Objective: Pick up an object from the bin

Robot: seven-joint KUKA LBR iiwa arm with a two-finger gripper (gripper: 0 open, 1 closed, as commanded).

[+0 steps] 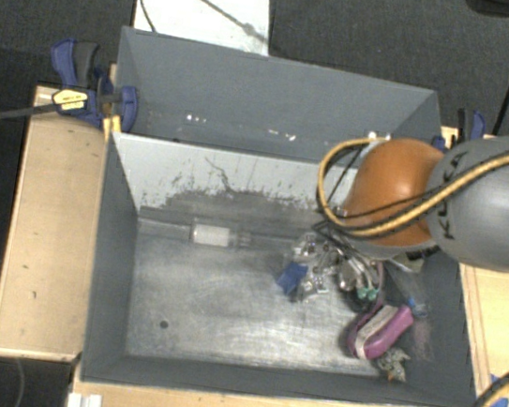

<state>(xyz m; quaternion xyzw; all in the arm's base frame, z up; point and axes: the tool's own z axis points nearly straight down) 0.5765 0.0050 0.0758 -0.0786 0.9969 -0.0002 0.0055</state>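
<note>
My gripper [321, 263] hangs low in the right half of the bin, under the arm's orange cover. A small blue thing [292, 278] sits right at its lower left tip, touching or nearly touching it; whether it is gripped I cannot tell. Just right of the gripper lies a purple and pink oblong thing [379, 329], slanting towards the bin's back right corner. A small green bit [370, 292] shows between that thing and the gripper.
A clear tube [209, 235] lies along the foot of the back wall, left of the gripper. A small dark and tan piece [393, 364] rests near the front right corner. The arm covers the bin's back right part.
</note>
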